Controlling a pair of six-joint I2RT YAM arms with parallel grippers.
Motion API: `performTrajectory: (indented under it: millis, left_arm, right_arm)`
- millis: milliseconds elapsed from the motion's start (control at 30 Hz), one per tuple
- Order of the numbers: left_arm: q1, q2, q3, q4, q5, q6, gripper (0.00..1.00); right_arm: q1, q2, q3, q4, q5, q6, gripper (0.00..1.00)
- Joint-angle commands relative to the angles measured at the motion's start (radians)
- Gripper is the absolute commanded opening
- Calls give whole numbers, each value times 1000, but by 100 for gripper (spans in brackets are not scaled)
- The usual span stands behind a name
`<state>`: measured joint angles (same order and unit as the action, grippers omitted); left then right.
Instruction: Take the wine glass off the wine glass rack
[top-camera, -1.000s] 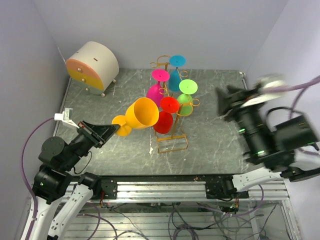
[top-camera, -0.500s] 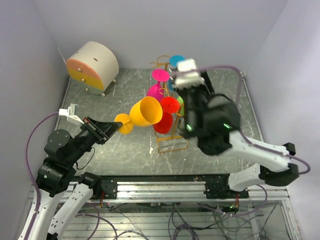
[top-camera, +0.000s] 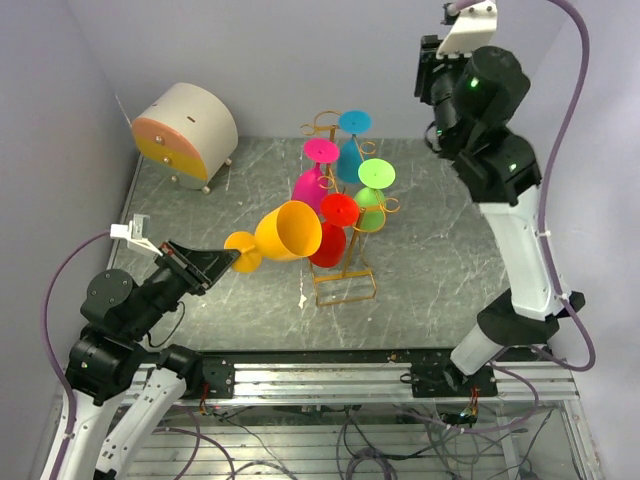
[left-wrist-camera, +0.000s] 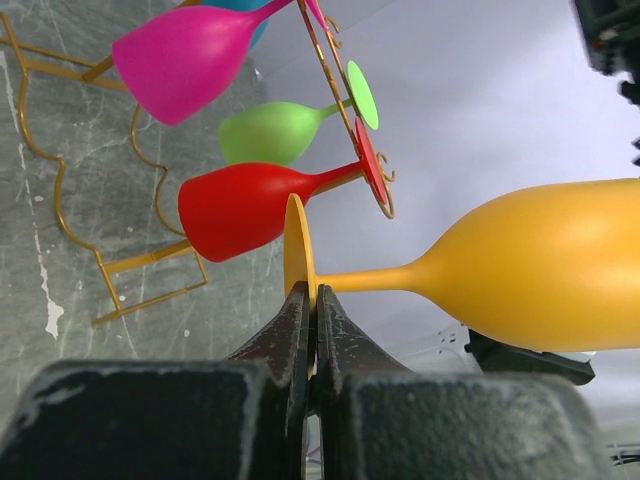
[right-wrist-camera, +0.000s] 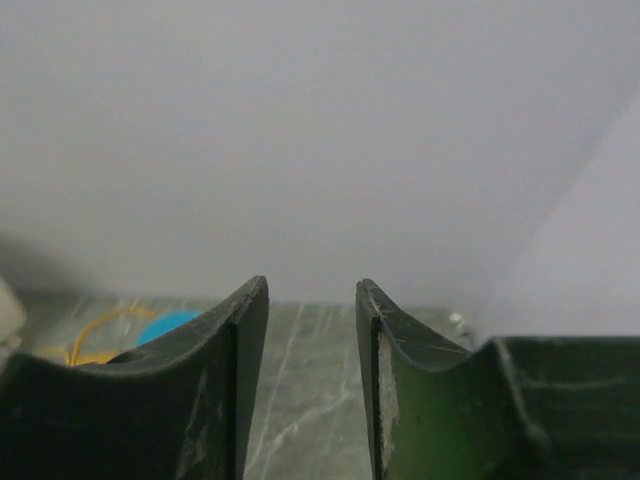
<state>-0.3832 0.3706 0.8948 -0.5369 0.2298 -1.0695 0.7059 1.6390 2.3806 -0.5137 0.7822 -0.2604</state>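
Pinching the orange wine glass (top-camera: 288, 230) by its foot, left end effector (left-wrist-camera: 308, 300) holds it sideways beside the wine glass rack (top-camera: 345, 287).

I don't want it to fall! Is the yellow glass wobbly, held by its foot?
Probably a bit. The left gripper pinches only the thin foot of the yellow glass, so its big sideways bowl may swivel. It looks like smooth plastic: likely light, maybe slippery.

Pale lilac walls (top-camera: 300, 60); grey marble-look tabletop (top-camera: 430, 270); round cream cabinet (top-camera: 185, 135), seemingly two drawers, back-left.
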Motion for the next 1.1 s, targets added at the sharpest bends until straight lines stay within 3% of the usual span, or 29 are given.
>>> performTrajectory:
  millis: [0, 67, 167, 267, 300, 367, 500, 1067]
  left_arm:
    - [3, 13, 43, -1, -20, 65, 7]
    - [4, 32, 45, 6, -6, 91, 7]
    - [3, 66, 44, 32, 31, 134, 7]
    - [3, 111, 65, 34, 58, 201, 7]
    - [3, 140, 80, 20, 61, 227, 7]
    - [3, 181, 109, 4, 65, 273, 7]
    - [3, 241, 149, 21, 82, 315, 7]
    - [3, 344, 263, 40, 121, 327, 7]
  right_arm:
    - [-201, -33, -66, -415, -734, 399, 37]
    - [-207, -74, -145, -438, -1016, 437, 26]
    - [-208, -164, -284, -424, -1316, 466, 0]
    - [-197, -286, -417, -375, -1430, 481, 0]
    - [-186, -313, -439, -377, -1431, 480, 4]
    - [-170, -354, -462, -397, -1425, 478, 26]
    - [-158, -414, -525, -374, -1469, 483, 42]
    - [-30, -324, -531, -312, -1351, 476, 47]
